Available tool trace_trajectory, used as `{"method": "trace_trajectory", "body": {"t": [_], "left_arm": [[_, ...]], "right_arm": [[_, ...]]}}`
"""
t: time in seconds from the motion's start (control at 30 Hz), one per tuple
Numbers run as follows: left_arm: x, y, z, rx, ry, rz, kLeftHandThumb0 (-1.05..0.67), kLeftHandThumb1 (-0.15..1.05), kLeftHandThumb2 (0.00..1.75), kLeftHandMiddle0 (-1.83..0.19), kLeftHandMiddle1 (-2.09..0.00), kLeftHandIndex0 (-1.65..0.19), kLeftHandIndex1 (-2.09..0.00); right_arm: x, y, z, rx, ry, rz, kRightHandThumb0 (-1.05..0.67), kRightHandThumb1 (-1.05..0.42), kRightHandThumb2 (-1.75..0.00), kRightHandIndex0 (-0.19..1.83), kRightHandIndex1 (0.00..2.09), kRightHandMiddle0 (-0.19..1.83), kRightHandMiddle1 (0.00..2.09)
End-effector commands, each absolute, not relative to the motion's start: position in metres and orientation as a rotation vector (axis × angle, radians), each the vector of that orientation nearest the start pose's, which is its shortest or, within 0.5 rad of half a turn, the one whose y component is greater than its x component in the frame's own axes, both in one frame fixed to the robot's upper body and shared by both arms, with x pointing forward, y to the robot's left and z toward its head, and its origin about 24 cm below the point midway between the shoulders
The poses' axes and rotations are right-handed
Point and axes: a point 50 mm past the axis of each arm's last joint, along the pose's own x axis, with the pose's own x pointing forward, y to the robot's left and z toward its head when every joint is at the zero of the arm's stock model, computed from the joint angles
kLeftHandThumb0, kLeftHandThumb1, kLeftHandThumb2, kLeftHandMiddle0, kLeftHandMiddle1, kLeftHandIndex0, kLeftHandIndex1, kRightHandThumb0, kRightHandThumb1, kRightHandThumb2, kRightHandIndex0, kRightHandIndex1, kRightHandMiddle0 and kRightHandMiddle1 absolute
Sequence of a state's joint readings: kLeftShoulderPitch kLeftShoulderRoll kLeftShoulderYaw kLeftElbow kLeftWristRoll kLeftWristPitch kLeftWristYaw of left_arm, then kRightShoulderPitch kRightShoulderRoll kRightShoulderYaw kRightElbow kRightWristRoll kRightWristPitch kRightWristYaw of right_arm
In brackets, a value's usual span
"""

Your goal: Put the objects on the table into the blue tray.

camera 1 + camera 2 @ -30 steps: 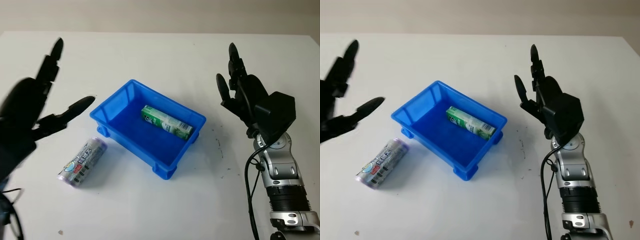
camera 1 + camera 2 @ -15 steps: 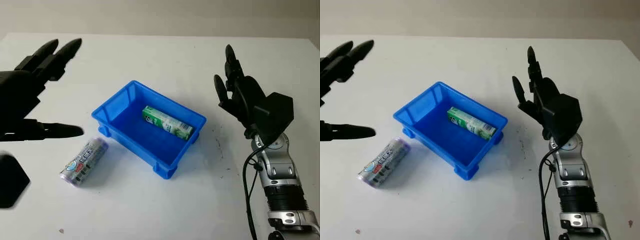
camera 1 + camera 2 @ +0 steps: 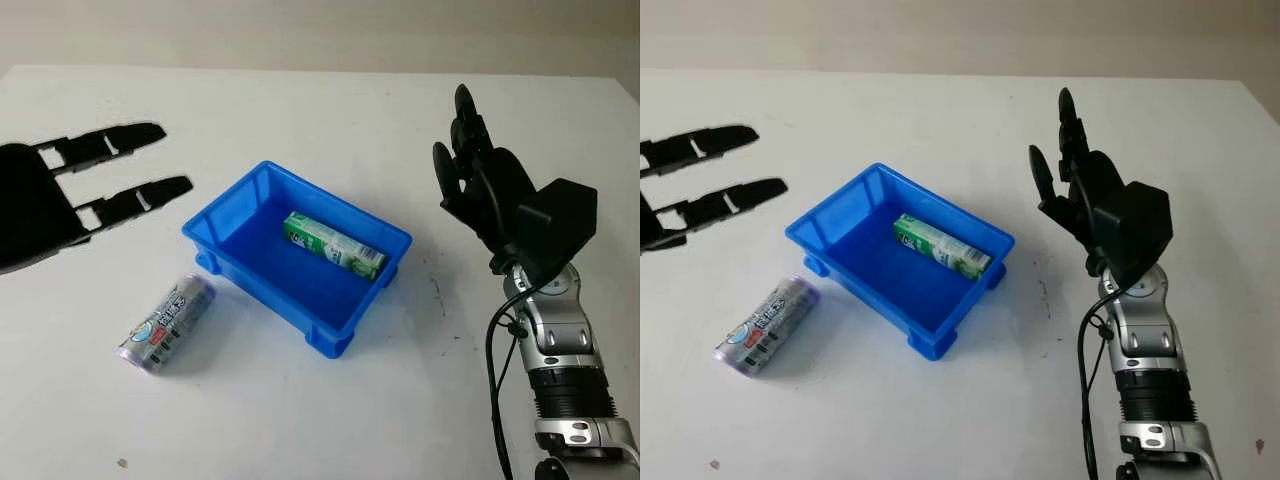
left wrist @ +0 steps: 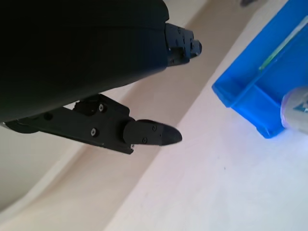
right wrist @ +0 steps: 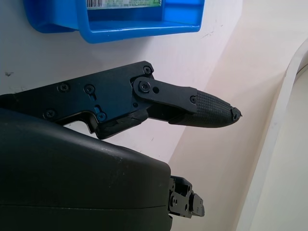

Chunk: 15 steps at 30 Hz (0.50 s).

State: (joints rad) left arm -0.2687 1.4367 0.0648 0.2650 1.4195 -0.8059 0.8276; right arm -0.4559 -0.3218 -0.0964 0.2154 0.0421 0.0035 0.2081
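Blue tray [image 3: 232, 215] sitting mid-table [image 3: 330, 420], green carton [image 3: 333, 244] already lying inside. Remaining item: roll [image 3: 167, 323] in printed plastic wrap, lying on its side on table just beside tray's near-left corner.

Left hand [image 3: 60, 200] hovering above table, beyond roll and left of tray, open, holding nothing. Right hand [image 3: 485, 190] raised right of tray, open, idle.

Roll probably light, soft, wrap likely slippery and inclined to rolling. Best taking hold across middle, fingers [image 3: 135, 195] squeezing curved sides, not ends.
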Motion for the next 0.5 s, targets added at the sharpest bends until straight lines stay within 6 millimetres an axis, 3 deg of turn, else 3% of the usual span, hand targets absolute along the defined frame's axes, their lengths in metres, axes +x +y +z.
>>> {"method": "trace_trajectory", "body": {"t": [0.0, 0.17, 0.47], "left_arm": [[0.244, 0.326, 0.245, 2.394, -1.113, -0.414, -0.21, 1.05, 0.4, 0.02, -0.06, 0.0, -0.06], [0.246, 0.331, 0.237, 2.294, -1.248, -0.527, -0.2, 1.05, 0.45, -0.04, -0.07, -0.03, -0.06], [0.241, 0.326, 0.23, 2.184, -1.194, -0.754, -0.2, 1.05, 0.48, 0.01, -0.05, -0.01, -0.05]], "right_arm": [[0.334, -0.199, 0.142, -0.262, -0.241, 0.146, -0.69, -1.05, -0.63, -0.19, 0.0, -0.19, 0.0], [0.335, -0.198, 0.141, -0.261, -0.244, 0.148, -0.68, -1.05, -0.63, -0.19, 0.0, -0.19, 0.0], [0.336, -0.198, 0.136, -0.258, -0.231, 0.139, -0.69, -1.05, -0.61, -0.19, 0.0, -0.19, 0.0]]}}
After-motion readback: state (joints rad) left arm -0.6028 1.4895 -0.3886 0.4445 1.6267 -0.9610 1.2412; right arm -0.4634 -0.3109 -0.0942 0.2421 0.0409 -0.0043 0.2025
